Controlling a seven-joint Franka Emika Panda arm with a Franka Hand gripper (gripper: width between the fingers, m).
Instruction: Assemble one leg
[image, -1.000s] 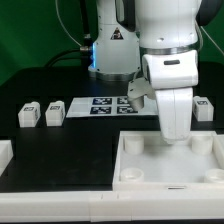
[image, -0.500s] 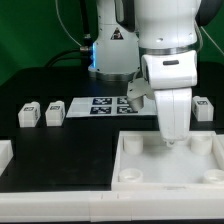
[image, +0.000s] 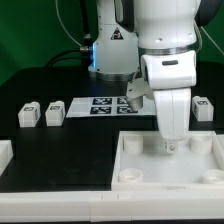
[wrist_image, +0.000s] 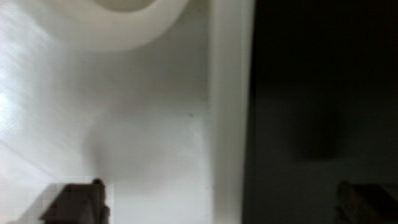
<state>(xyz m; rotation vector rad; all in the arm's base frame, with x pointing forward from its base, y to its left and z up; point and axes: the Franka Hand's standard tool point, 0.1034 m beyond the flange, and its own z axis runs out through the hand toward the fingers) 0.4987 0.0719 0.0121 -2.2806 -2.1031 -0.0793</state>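
Note:
The large white tray (image: 150, 170) lies at the front. My gripper (image: 168, 145) points straight down over its far wall, close to a corner hole (wrist_image: 125, 12). In the wrist view the gripper (wrist_image: 221, 205) straddles the tray wall (wrist_image: 228, 110), with white tray floor on one side and dark table on the other. Its fingers (wrist_image: 75, 203) stand wide apart with nothing held. Two legs (image: 28, 114) (image: 54, 113) sit on the table at the exterior view's left. A third leg (image: 203, 108) sits at the right.
The marker board (image: 100, 105) lies flat behind the tray, partly hidden by the arm. Another white part (image: 5, 152) shows at the left edge. The robot base (image: 112, 45) stands at the back.
The gripper has opened wide over the tray's far wall. The legs have not moved, but the tray has shifted slightly to the left.

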